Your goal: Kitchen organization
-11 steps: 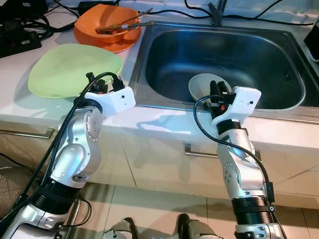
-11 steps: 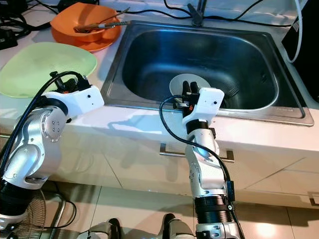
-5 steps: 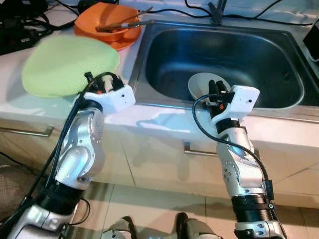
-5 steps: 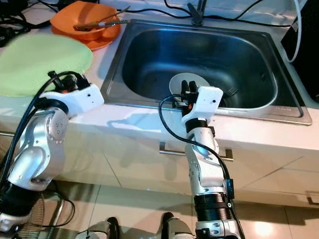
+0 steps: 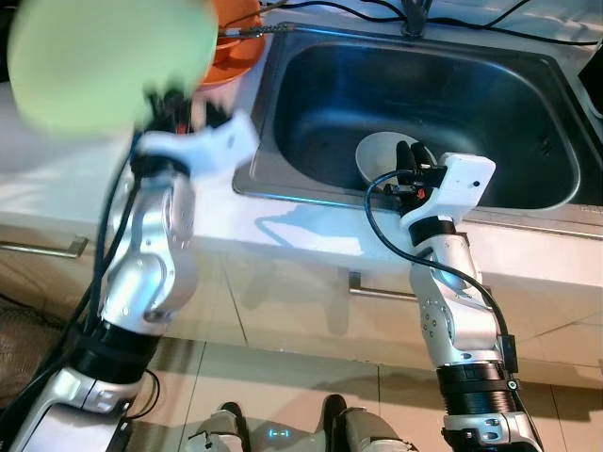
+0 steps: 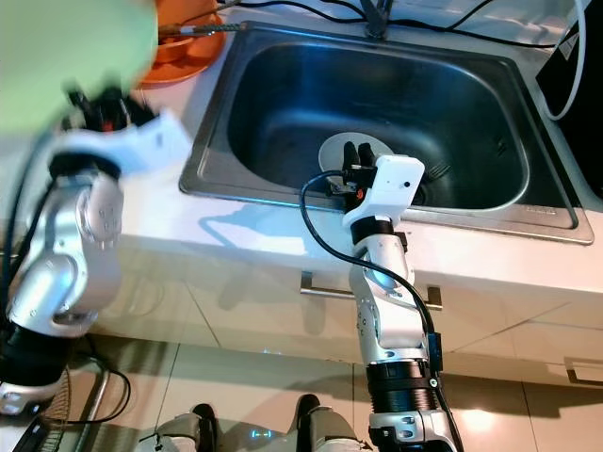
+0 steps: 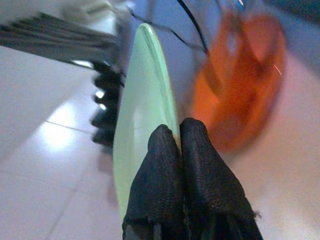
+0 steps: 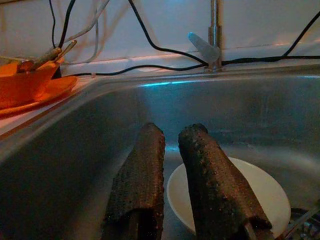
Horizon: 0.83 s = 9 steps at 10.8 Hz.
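My left gripper is shut on the rim of a pale green plate. It holds the plate up off the white counter, left of the sink, and that arm is motion-blurred. In the left wrist view the green plate stands edge-on between the black fingers. A white bowl lies in the steel sink near its front wall. My right gripper hovers over the sink's front rim just above that bowl, open by a narrow gap with nothing between its fingers.
An orange bowl on an orange plate, with utensils in it, stands on the counter at the sink's back left corner. A fork lies by the drain. The faucet and black cables run along the back. Cabinet fronts with handles are below.
My left arm has lifted the green plate off the counter, almost straight up. The right arm has stayed over the white bowl.
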Available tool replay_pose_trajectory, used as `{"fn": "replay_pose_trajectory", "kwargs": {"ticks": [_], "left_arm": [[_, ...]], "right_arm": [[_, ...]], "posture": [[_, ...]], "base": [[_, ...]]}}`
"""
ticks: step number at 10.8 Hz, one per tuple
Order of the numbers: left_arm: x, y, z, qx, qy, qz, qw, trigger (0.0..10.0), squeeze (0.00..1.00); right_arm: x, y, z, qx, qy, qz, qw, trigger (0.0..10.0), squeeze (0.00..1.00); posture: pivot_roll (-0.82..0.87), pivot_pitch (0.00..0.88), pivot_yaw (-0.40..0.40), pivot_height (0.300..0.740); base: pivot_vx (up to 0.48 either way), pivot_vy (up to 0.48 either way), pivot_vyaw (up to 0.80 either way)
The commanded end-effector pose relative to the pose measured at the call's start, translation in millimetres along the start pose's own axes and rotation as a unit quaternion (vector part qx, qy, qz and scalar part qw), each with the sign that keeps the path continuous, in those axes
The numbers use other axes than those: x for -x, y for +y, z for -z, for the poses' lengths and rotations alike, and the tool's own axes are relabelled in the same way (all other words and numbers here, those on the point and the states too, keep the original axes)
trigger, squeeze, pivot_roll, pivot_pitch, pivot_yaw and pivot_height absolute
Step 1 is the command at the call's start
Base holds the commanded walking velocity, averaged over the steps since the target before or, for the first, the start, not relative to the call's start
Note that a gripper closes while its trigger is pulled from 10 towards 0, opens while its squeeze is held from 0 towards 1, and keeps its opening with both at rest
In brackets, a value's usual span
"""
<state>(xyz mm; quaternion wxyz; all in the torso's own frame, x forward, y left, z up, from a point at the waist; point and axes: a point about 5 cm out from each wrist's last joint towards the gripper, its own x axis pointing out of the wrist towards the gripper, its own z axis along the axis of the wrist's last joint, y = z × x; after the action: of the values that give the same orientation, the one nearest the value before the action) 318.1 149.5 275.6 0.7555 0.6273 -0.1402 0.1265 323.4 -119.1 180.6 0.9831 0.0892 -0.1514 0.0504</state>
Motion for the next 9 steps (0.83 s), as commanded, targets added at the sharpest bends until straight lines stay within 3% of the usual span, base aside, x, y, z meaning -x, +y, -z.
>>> {"fn": "replay_pose_trajectory", "kwargs": {"ticks": [1, 2, 4, 6, 7, 8, 9], "left_arm": [[1.6, 19.5, -20, 0.023, -0.063, -0.055, 0.996, 10.0, 0.00], [3.0, 20.5, -31, 0.041, -0.103, -0.056, 0.992, 10.0, 0.00], [10.7, -8.5, -67, 0.077, -0.224, 0.026, 0.971, 10.0, 0.00], [12.7, -17.8, -86, 0.090, -0.299, 0.053, 0.949, 10.0, 0.00], [11.3, -20.1, -95, 0.098, -0.309, 0.050, 0.945, 10.0, 0.00], [8.3, -21.7, -103, 0.112, -0.324, 0.050, 0.938, 10.0, 0.00], [5.9, -25.9, -107, 0.110, -0.332, 0.062, 0.935, 10.0, 0.00]], "right_arm": [[6.6, -4.9, 18, -0.006, 0.043, 0.012, 0.999, 10.0, 0.00], [6.3, -5.1, 18, -0.006, 0.043, 0.012, 0.999, 10.0, 0.00], [3.4, -4.8, 16, -0.007, 0.040, 0.011, 0.999, 10.0, 0.00], [-2.0, -10.9, 10, -0.014, 0.034, 0.019, 0.999, 10.0, 0.00], [-4.3, -16.0, 8, -0.011, 0.032, 0.021, 0.999, 10.0, 0.00], [-6.8, -22.4, 5, -0.007, 0.033, 0.031, 0.999, 10.0, 0.58], [-9.4, -28.5, 3, -0.016, 0.034, 0.041, 0.998, 10.0, 1.00]], "posture": [[0.10, 0.198, -0.041, 0.740], [0.11, 0.197, -0.042, 0.740], [0.11, 0.191, -0.040, 0.740], [0.10, 0.182, -0.034, 0.740], [0.09, 0.181, -0.032, 0.740], [0.09, 0.176, -0.026, 0.740], [0.08, 0.174, -0.023, 0.740]], "base": [[0.000, 0.000, 0.00], [0.000, 0.000, 0.00], [0.000, 0.000, 0.00], [0.000, 0.000, 0.00], [0.000, 0.000, 0.00], [0.000, 0.000, 0.00], [0.000, 0.000, 0.00]]}}
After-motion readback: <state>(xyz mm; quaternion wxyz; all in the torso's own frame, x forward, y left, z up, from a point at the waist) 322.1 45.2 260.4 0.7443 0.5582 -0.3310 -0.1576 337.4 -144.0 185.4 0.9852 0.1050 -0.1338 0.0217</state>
